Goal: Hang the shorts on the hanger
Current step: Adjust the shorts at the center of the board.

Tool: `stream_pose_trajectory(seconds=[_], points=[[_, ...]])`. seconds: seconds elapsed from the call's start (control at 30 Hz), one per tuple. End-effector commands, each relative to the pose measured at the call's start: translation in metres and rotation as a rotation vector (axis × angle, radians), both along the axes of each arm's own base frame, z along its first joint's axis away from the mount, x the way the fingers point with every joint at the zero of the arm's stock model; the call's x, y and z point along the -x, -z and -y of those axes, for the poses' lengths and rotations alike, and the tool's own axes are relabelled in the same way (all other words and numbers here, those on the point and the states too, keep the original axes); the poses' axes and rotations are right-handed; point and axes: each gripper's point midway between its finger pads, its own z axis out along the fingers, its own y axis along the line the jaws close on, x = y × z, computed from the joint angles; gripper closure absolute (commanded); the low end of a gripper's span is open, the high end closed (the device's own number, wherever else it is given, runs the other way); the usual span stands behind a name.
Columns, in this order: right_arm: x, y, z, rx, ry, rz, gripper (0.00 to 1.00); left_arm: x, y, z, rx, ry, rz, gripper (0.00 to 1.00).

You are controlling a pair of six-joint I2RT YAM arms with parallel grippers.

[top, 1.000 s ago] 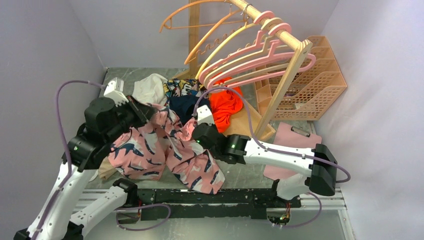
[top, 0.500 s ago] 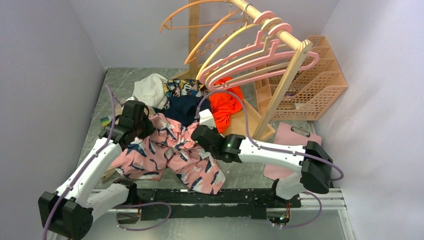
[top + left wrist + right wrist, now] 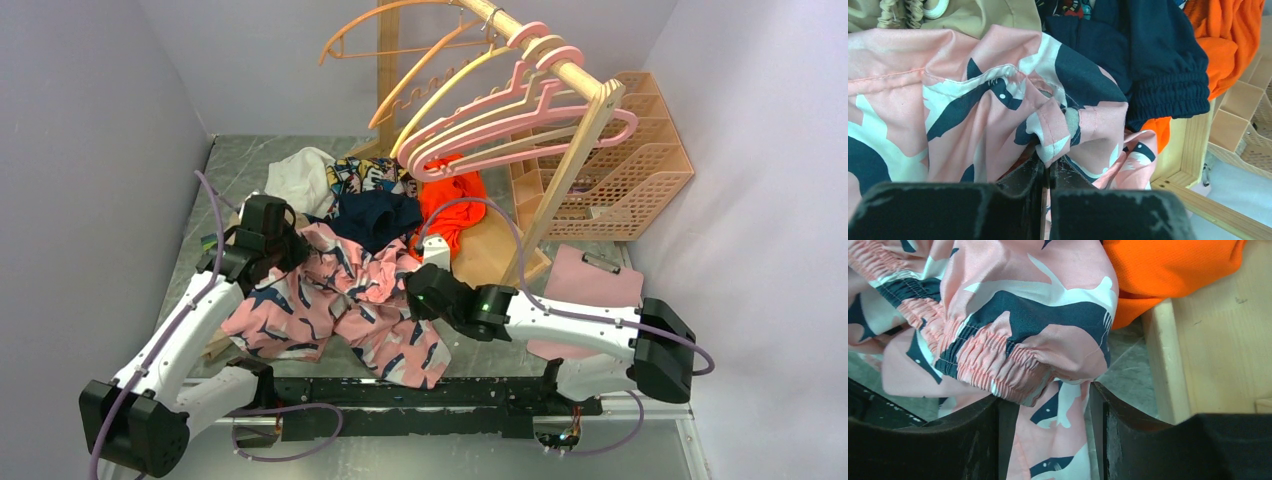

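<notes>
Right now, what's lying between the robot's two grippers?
The pink whale-print shorts lie bunched across that whole stretch, from the left gripper to the right gripper. The top external view shows it.

The shorts, pink with a navy-and-white print and gathered waistband, lie crumpled on the table. The pink hanger hangs by its hook from the wooden rail, well apart from them.

shorts front-ctr on table | clothes pile behind | hanger on rail — rear R | basket far R
</notes>
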Motion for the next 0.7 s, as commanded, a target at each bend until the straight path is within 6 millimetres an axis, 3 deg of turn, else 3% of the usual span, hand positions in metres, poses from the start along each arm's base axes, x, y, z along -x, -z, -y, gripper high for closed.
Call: stream_pose_trajectory(seconds=[0.0, 0.07, 0.23, 0.43, 0.57, 0.67], points=[[-0.002, -0.023, -0.018, -0.206, 0.059, -0.010, 0.43, -0.006, -0.012, 0.006, 0.068, -0.021, 0.047, 0.93], [-0.003, -0.025, -0.018, -0.224, 0.080, -0.008, 0.46, -0.006, -0.011, 0.006, 0.072, -0.021, 0.042, 0.93], [-0.010, -0.021, -0.017, -0.182, 0.128, -0.012, 0.71, -0.002, -0.009, 0.007, 0.083, -0.018, 0.037, 0.93], [-0.019, -0.008, -0.013, -0.089, 0.189, -0.009, 0.80, 0.004, -0.010, 0.009, 0.088, 0.010, 0.048, 0.93], [-0.036, -0.013, 0.001, -0.027, 0.234, 0.052, 0.99, 0.008, -0.010, 0.007, 0.036, 0.072, 0.050, 0.93], [-0.049, -0.022, 0.010, 0.011, 0.257, 0.094, 1.00, 0.007, -0.014, 0.004, -0.032, 0.127, 0.073, 0.92]])
